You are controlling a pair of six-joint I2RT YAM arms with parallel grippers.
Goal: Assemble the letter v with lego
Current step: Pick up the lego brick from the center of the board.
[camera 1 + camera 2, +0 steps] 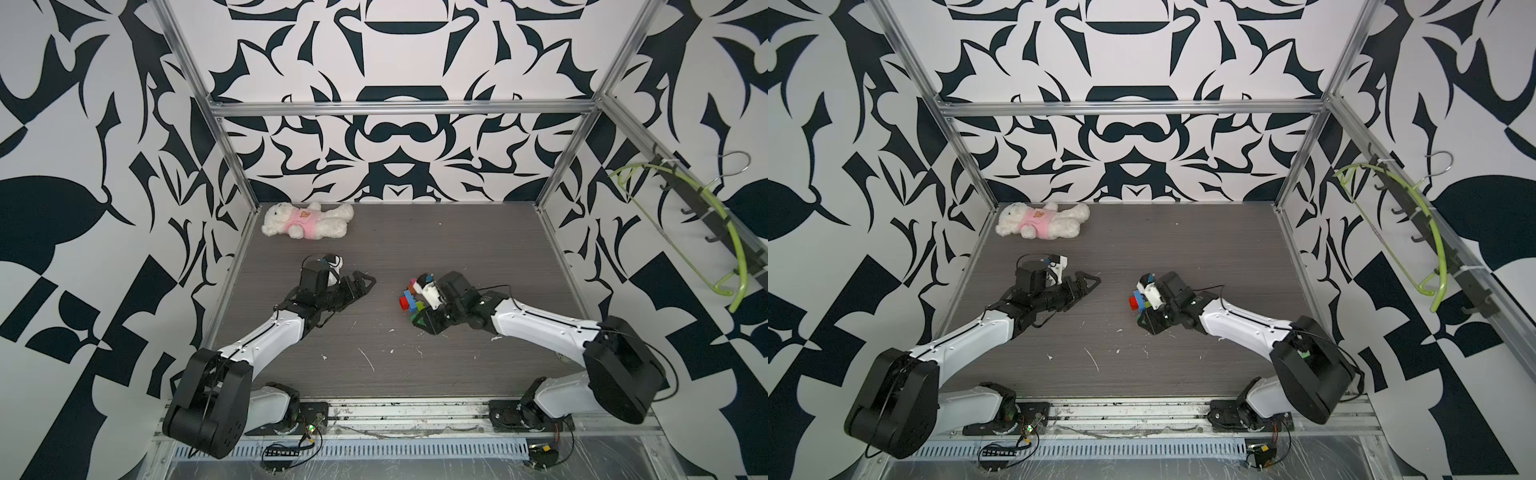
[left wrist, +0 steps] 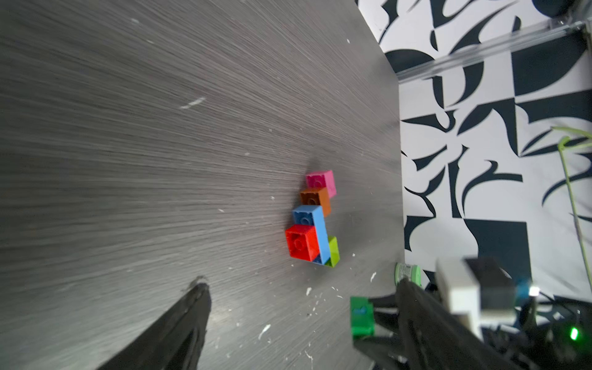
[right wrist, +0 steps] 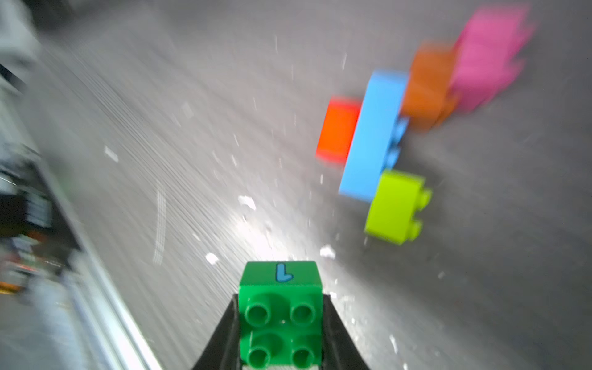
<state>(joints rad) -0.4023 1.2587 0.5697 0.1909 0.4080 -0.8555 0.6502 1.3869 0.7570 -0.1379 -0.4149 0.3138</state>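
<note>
A bent chain of joined lego (image 1: 409, 297) (image 1: 1136, 301) lies on the dark table: pink (image 2: 322, 181), orange (image 2: 315, 198), a longer blue brick (image 2: 315, 224), red (image 2: 301, 242) and lime-green (image 2: 333, 251). My right gripper (image 1: 420, 321) (image 3: 280, 298) is shut on a separate green brick (image 3: 280, 315) (image 2: 362, 315) with a blue mark on one side. It holds that brick just beside the chain's lime-green end, apart from it. My left gripper (image 1: 365, 282) (image 2: 301, 288) is open and empty, off to the chain's left.
A white plush bear (image 1: 307, 224) in a pink shirt lies at the table's back left corner. A lime-green hanger (image 1: 731, 232) hangs on the right wall rail. Metal frame posts edge the table, and white flecks dot its front half.
</note>
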